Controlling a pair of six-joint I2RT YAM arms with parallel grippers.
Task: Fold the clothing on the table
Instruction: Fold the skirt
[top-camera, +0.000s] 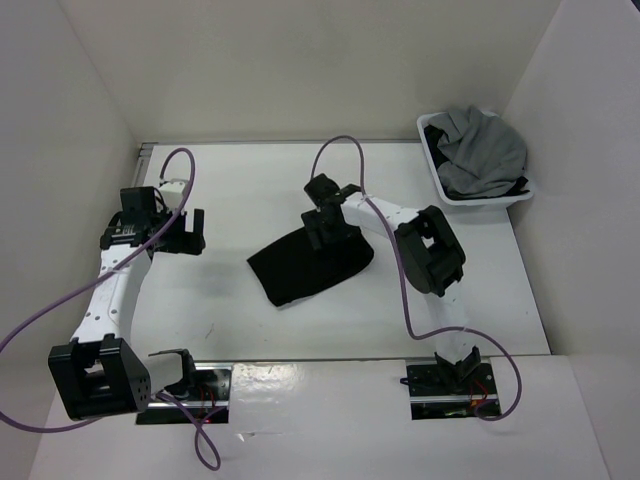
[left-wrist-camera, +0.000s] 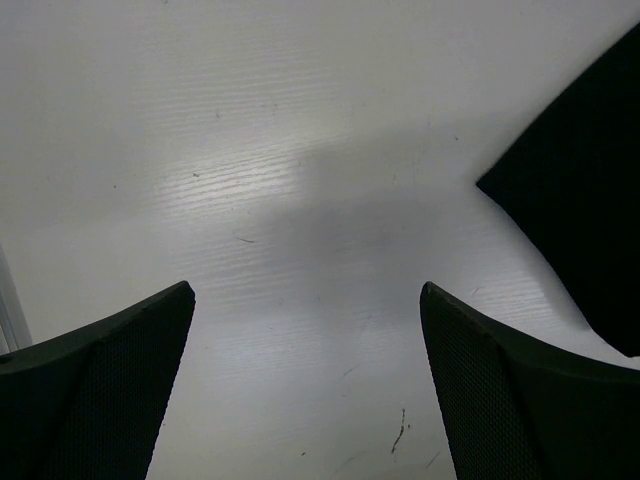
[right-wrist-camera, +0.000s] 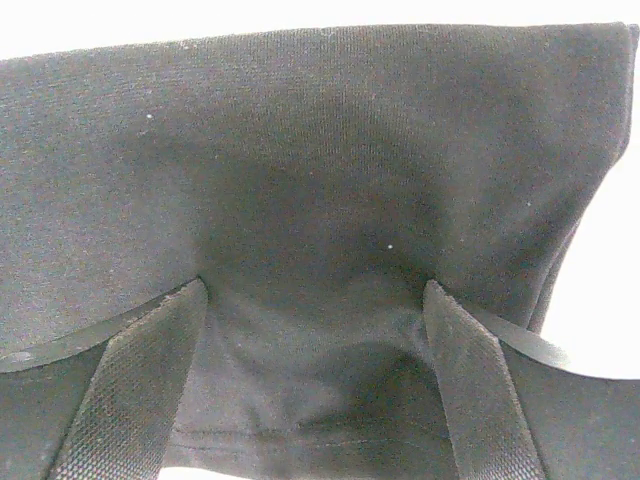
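The plain black soft fabric garment (top-camera: 310, 265) is lying flattened on the large white rectangular tabletop (top-camera: 240, 320). The right arm is reaching forward and folding back leftward at its elbow, holding the right gripper (top-camera: 326, 228) low over the garment's far edge. Its jaws are standing wide apart with cloth spanning the gap and nothing clamped; whether the fingers (right-wrist-camera: 150, 380) are touching the garment cannot be told. The left arm is stretching forward, left of the garment. The left gripper (top-camera: 193, 231) is pointing toward the garment's left corner, jaws spread fully, gripping nothing.
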